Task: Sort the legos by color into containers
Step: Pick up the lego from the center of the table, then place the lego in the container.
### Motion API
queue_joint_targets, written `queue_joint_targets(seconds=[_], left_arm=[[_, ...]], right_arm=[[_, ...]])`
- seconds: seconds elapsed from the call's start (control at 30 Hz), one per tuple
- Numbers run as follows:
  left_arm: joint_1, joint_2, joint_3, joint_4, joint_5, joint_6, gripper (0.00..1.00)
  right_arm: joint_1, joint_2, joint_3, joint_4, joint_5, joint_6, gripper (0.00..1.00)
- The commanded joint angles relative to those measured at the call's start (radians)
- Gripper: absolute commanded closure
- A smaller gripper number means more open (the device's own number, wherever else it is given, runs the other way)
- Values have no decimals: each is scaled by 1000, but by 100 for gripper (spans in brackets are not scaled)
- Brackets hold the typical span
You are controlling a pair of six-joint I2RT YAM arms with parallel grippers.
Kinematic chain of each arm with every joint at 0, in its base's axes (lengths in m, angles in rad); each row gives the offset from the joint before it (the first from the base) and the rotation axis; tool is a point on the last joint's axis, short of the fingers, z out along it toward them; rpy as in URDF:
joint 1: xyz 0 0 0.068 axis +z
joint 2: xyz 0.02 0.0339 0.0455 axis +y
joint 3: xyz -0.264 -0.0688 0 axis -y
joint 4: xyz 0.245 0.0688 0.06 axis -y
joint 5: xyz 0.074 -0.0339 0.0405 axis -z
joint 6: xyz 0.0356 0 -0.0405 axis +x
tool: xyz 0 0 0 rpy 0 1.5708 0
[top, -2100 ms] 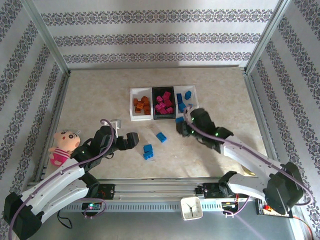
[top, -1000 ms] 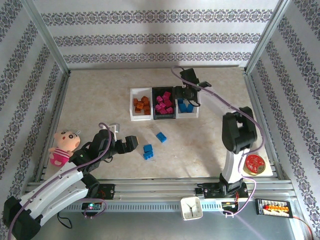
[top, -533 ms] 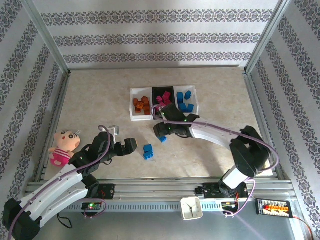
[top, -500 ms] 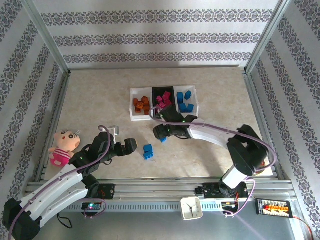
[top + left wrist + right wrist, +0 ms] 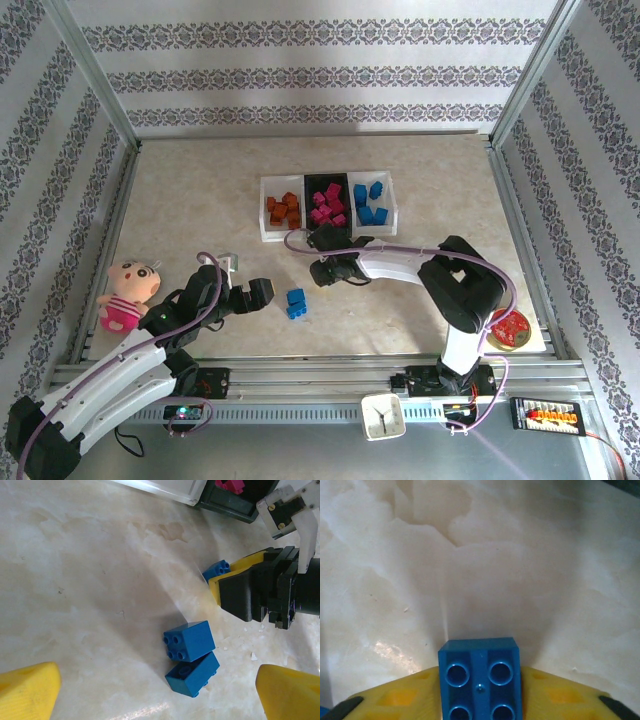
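Three joined containers stand mid-table: a white bin (image 5: 281,235) with orange legos, a black bin (image 5: 328,232) with magenta ones, and a white bin (image 5: 389,205) with blue ones. Just in front of the black bin, my right gripper (image 5: 322,272) is shut on a blue lego (image 5: 480,677), its yellow pads (image 5: 395,700) pressed against both sides; the lego rests on the table. Two more blue legos (image 5: 296,303) lie touching each other (image 5: 190,641). My left gripper (image 5: 250,280) stands wide open a little to their left, its yellow fingertips (image 5: 27,692) far apart and holding nothing.
A pink plush doll (image 5: 125,293) lies at the left edge. At the right front sits a red round object (image 5: 508,328), and a small white clock (image 5: 382,417) stands on the front rail. Metal frame posts and patterned walls enclose the table.
My right arm swung from the blue bin down to the loose blue lego in front of the black bin and closed on it. The left arm has barely moved.
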Motion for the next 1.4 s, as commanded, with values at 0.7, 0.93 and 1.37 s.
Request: queue_joint_targets(seconds=[0.7, 0.93, 1.37], left_arm=[[-5, 27, -12, 24, 7, -24, 0], [-4, 20, -4, 5, 10, -26, 0], [-4, 23, 7, 6, 10, -1, 0]], right_arm=[[-400, -150, 160, -24, 79, 18, 78], [-464, 44, 326, -98, 108, 27, 69], [-400, -145, 251, -52, 53, 10, 27]])
